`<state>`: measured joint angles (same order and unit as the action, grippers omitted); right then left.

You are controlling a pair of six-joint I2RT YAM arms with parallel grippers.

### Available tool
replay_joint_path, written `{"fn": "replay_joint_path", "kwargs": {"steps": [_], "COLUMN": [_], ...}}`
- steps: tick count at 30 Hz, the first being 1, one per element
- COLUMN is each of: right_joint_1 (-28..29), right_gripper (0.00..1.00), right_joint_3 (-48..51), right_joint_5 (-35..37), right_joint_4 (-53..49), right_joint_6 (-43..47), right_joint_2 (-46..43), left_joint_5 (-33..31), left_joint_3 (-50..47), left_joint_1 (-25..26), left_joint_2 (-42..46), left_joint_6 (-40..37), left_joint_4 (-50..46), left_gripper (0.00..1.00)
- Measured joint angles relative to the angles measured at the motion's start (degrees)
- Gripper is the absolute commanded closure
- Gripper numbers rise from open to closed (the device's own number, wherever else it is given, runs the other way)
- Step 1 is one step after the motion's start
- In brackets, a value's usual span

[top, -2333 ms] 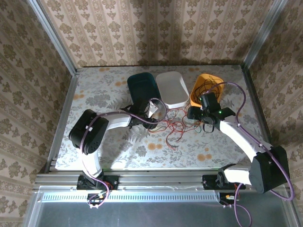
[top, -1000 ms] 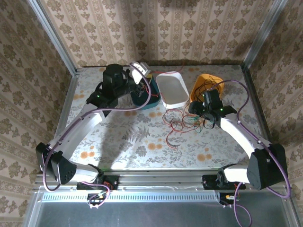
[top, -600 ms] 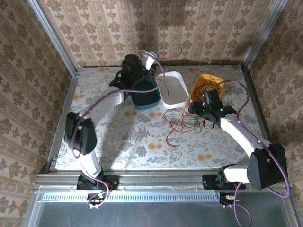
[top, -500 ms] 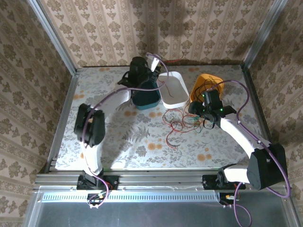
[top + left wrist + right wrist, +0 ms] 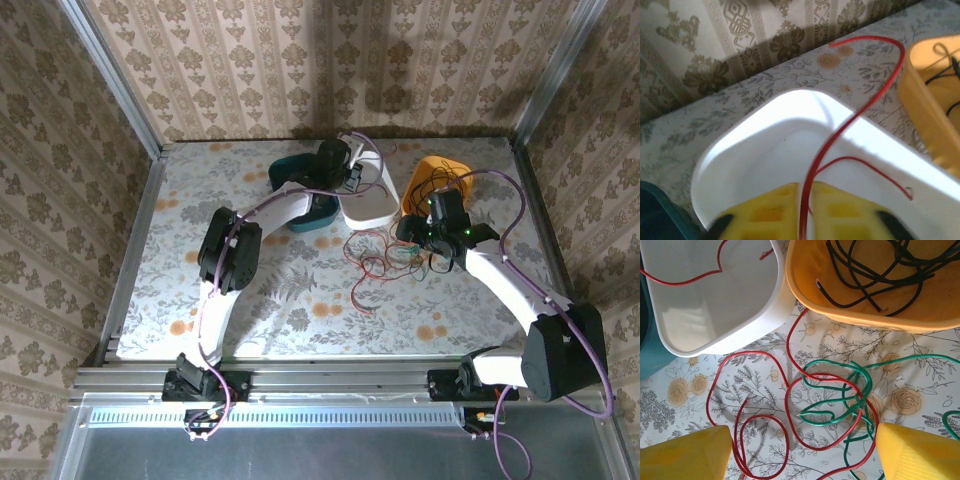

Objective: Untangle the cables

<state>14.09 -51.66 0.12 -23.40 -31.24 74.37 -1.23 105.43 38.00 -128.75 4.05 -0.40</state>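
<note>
We swung a red cable (image 5: 835, 137) over the white tub (image 5: 752, 150), nearly sorted. Our left gripper (image 5: 802, 195) still has it between its fingers. Our right gripper (image 5: 804, 440) gapes wide beside the tub.

1. From my remote station I look down on a table (image 5: 200, 190) covered in pale floral cloth dotted with orange blooms.
2. Beige damask wallpaper lines the back wall (image 5: 250, 70) and both side walls (image 5: 50, 220).
3. Aluminium posts (image 5: 108, 75) stand at the far corners; a metal rail (image 5: 330, 380) runs along the near edge.
4. Light glares off the cloth nearest me, and soft shadows (image 5: 385, 95) mark the back wall.
</note>
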Motion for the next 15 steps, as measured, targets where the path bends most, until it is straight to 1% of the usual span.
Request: {"fn": "replay_joint_path", "kwargs": {"steps": [2, 5, 6, 9, 11, 12, 13, 15], "right_joint_1": [0.0, 0.0, 0.0, 0.0, 0.0, 0.0, 0.0, 0.0], "right_gripper": [0.23, 0.23, 0.23, 0.23, 0.23, 0.23, 0.23, 0.23], "right_joint_3": [0.0, 0.0, 0.0, 0.0, 0.04, 0.04, 0.07, 0.09], "right_joint_5": [-0.72, -1.68, -1.88, -2.08, -2.08, -2.08, -2.1, -2.05], "right_joint_4": [0.04, 0.02, -0.02, -0.11, -0.11, -0.11, -0.11, -0.11], "right_joint_6": [0.15, 0.94, 1.14, 1.55, 1.79, 1.9, 2.03, 2.21], "right_joint_2": [0.46, 1.4, 1.55, 1.62, 1.62, 1.62, 1.62, 1.62], "left_joint_5": [0.17, 0.81, 1.07, 4.31, 8.28, 10.12, 12.28, 15.06], "left_joint_3": [-0.42, -4.48, -6.4, -14.88, -19.67, -21.27, -23.1, -26.58], "left_joint_1": [-0.15, -0.5, -0.55, -0.85, -0.79, -0.61, -0.28, 0.74], "left_joint_2": [0.57, 3.96, 5.53, 13.05, 18.05, 19.74, 21.49, 23.69], "left_joint_6": [0.68, 1.03, 0.87, -1.66, -4.15, -5.31, -6.8, -8.9], "left_joint_4": [-0.59, -0.98, -0.87, -1.01, -2.1, -2.67, -3.32, -3.48], "left_gripper": [0.48, 0.35, 0.33, 0.31, 0.3, 0.3, 0.27, 0.27]}}
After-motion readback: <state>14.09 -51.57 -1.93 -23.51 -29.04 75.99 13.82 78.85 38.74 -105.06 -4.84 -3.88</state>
